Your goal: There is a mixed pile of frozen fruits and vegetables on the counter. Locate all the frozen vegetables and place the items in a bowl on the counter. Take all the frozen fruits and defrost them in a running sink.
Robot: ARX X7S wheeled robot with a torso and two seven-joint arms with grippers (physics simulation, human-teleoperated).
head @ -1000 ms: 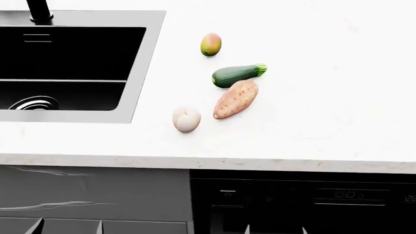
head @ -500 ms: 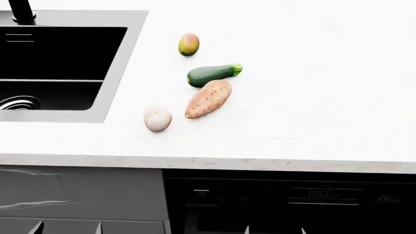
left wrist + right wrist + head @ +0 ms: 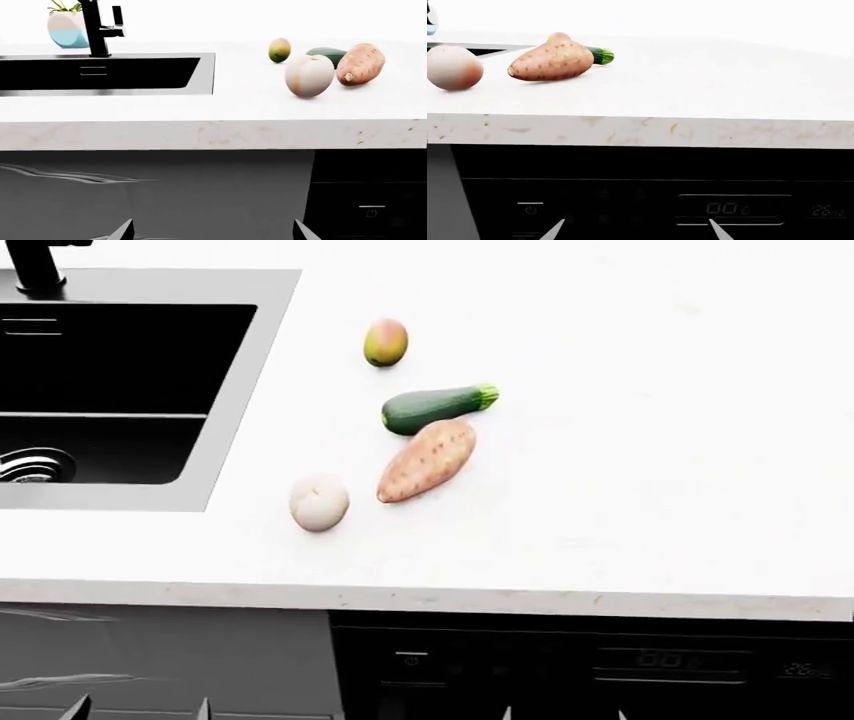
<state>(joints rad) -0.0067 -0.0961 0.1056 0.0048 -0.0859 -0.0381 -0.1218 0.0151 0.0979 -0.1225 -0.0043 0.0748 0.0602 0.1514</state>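
In the head view the sink point(image 3: 127, 390) fills the far left of the counter point(image 3: 641, 470), its dark basin sunk inside a grey steel rim, with the chrome drain point(image 3: 30, 465) near the front left corner and the foot of the black tap point(image 3: 38, 270) at the back edge. To the right of the sink the four frozen items lie loose on the white top. The pale fruit point(image 3: 319, 503) sits nearest the front edge, just beside the sink's front right corner. Right of it lies the sweet potato point(image 3: 427, 460), slanting away from the viewer, its near tip close to the pale fruit but apart from it. The zucchini point(image 3: 438, 407) lies just behind the sweet potato, touching or almost touching it, light stem end pointing right. The mango point(image 3: 386, 342) stands alone farther back, well apart from the others. The bowl is in none of the views.

Both grippers hang below counter height, in front of the cabinet fronts. Each wrist view shows only two dark fingertips, spread wide apart with nothing between them: left gripper point(image 3: 212, 231), right gripper point(image 3: 638, 229).
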